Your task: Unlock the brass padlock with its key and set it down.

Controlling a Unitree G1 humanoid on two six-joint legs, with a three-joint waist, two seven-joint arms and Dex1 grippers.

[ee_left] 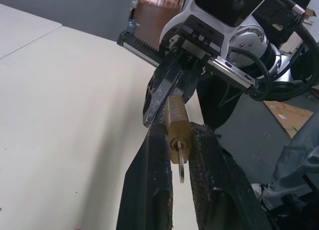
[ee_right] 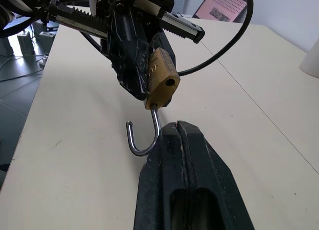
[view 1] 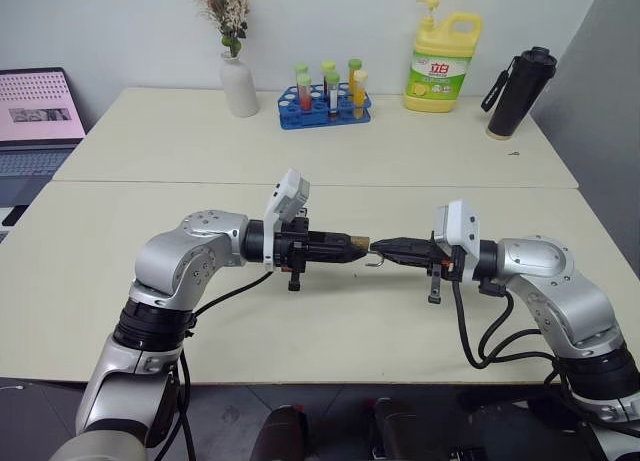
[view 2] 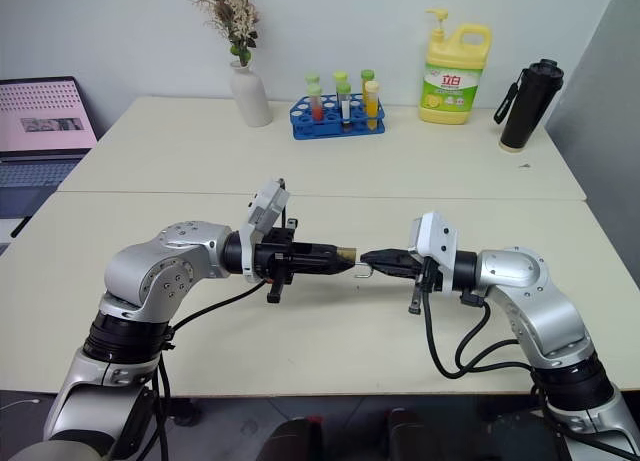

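Above table (view 1: 300, 321), left pincer (view 1: 358, 247) gripping brass padlock (ee_right: 160, 84) (shackle open)

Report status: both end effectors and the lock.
Left end effector shut on small brass padlock, key in its base. Right end effector shut on the open silver shackle. Nothing in the way.

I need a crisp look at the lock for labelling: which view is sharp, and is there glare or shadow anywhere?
Right wrist view: brass padlock sharp, shackle glinting. Left wrist view: lock in focus, claw fingers dark. Eye views: even light, soft shadows on the table.
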